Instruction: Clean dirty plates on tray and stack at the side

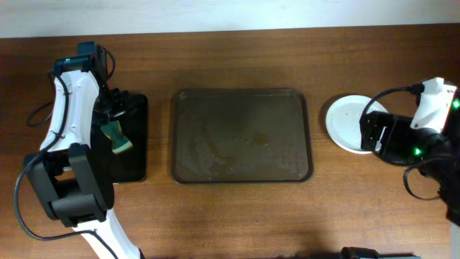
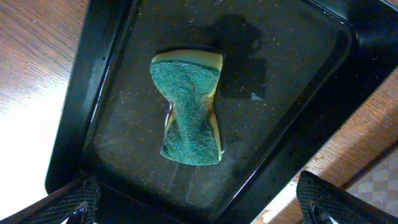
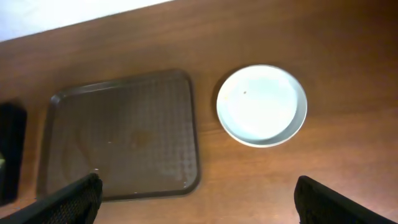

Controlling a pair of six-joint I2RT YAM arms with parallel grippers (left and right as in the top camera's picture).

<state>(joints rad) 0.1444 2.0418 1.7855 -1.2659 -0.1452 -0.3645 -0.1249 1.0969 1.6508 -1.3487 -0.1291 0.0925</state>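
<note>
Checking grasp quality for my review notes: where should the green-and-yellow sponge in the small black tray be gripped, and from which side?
Grip the green-and-yellow sponge at its pinched waist, coming straight down from above. It lies flat, green face up, in the black tray, and the waist is its narrowest span.

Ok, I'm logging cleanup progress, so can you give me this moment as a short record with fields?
tray: mid-table, no plates on it, faint smears
plates: white, on the table right of the tray; count unclear
sponge: lying on the black tray, not held
left gripper: over the black tray, jaws open
right gripper: above the table near the plates, jaws open, holding nothing
</note>
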